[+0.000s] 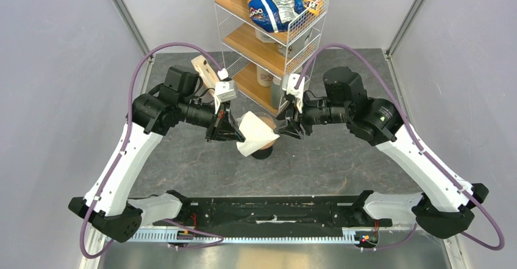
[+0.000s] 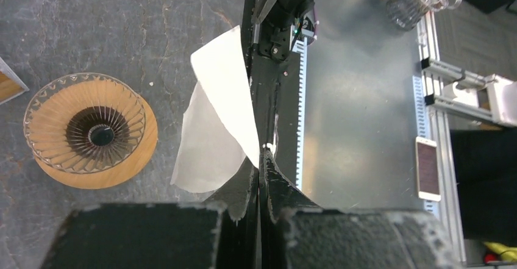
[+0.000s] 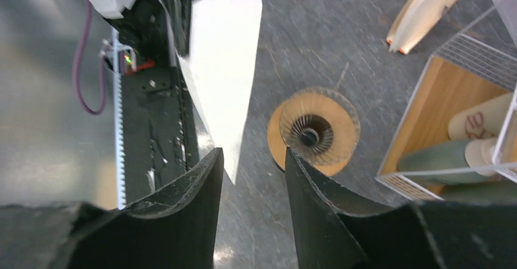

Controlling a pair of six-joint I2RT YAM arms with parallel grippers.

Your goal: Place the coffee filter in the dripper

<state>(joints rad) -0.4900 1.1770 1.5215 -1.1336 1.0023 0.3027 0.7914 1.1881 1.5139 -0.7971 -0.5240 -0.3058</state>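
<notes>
The coffee filter [image 1: 256,136] hangs in the air in the middle of the top view. It covers part of the dripper [image 1: 263,154], which stands on the grey bench [image 1: 341,165]. The left gripper [image 1: 235,133] holds the filter by its left side. The right gripper [image 1: 285,129] is just beside the filter's right edge. From up here I cannot tell if it touches.

In the left wrist view, the left gripper [image 2: 262,159] has its jaws shut tight on one edge of the filter [image 2: 219,116] — the rest of the paper hangs free and bends a little. The dripper [image 2: 91,132] sits on the bench off to one side, and its ribbed cup has nothing in it.

In the right wrist view, the right gripper [image 3: 251,159] has its jaws apart and holds nothing. The pointed end of the filter [image 3: 219,68] reaches down near the gap between them. The dripper [image 3: 314,135] is on the bench a bit further off.

I think the filter is very light, thin and floppy. It may crease or tear if it is pulled hard, and it may slip or flutter. A soft pinch on an edge looks like the best hold. It looks folded flat, so the other edge may need a gentle pinch too — to open it into a cone. The dripper looks hard and steady.
</notes>
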